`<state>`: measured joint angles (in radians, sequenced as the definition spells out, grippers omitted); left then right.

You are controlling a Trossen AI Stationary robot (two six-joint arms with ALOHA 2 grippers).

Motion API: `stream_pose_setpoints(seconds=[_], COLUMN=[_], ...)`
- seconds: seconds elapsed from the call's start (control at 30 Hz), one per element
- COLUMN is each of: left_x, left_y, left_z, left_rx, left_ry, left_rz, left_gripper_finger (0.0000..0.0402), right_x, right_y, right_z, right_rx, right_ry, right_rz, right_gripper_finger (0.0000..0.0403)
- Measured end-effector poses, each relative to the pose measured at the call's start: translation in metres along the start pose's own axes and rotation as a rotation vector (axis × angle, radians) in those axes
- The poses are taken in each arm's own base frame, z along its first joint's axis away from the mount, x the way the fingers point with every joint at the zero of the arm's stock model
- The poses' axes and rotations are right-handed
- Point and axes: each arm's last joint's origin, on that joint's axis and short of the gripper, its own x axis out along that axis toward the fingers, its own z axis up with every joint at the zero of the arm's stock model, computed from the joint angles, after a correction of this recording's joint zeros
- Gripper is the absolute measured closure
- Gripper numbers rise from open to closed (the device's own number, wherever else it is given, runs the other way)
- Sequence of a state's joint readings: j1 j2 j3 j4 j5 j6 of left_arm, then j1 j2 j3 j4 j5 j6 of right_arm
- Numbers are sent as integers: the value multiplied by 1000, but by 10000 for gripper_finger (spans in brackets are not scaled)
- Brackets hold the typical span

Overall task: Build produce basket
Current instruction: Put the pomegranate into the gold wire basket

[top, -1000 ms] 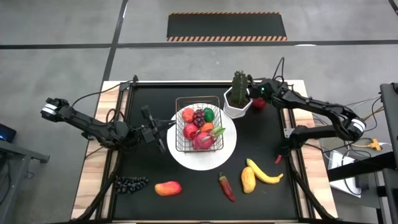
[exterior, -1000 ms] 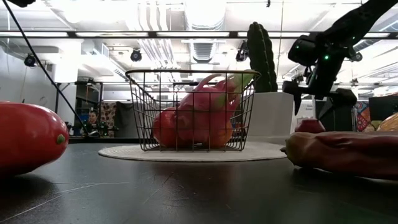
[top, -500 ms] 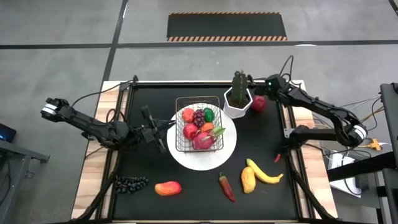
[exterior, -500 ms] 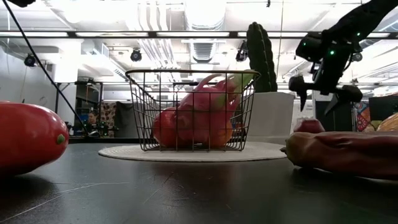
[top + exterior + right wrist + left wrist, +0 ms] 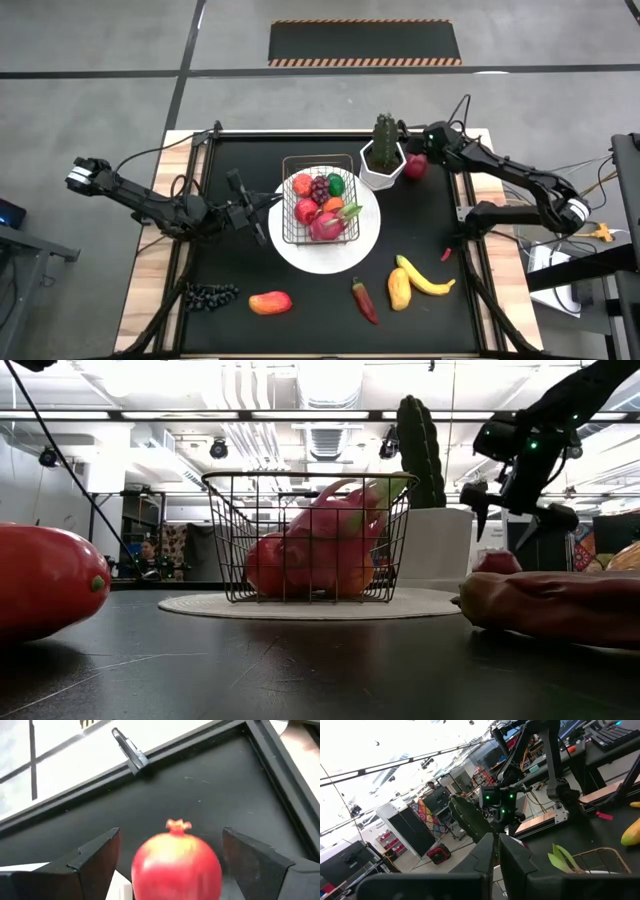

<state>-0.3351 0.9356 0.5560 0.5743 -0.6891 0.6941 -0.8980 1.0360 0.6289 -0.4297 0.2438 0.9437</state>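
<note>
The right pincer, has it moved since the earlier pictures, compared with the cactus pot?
Yes. The right pincer first backed away from the cactus pot, then came slightly back toward it; it now hangs open over the red pomegranate.

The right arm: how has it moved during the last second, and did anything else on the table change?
The right hand drew back from above the red fruit beside the cactus pot, then came slightly toward it again. It is open, with the fruit between its fingers but not gripped. The fruit has not moved. The left hand, the basket and the produce on the table stayed as they were.
</note>
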Motion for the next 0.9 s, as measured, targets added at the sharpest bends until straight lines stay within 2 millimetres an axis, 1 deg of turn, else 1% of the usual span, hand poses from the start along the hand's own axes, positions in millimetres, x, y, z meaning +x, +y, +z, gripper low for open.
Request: stream_pose_setpoints(seconds=[0.2, 0.3, 0.57, 0.63, 0.9], left_x=[0, 0, 0, 0, 0], left_y=[0, 0, -1, -1, -1], left_z=[0, 0, -1, -1, -1], left_rx=[1, 1, 7, 7, 7], left_ry=[0, 0, 6, 6, 6], left_rz=[0, 0, -4, -4, -4], left_gripper_finger=[391, 391, 391, 391, 391], right_x=[15, 19, 18, 19, 23], right_y=[0, 1, -1, -4, -4], right_z=[-7, -7, -10, -12, -13], right_rx=[-13, -21, -41, -59, -61], right_ry=[67, 71, 101, 101, 98], right_rz=[-60, -64, -82, -114, -129], right_gripper_finger=[76, 76, 76, 76, 76])
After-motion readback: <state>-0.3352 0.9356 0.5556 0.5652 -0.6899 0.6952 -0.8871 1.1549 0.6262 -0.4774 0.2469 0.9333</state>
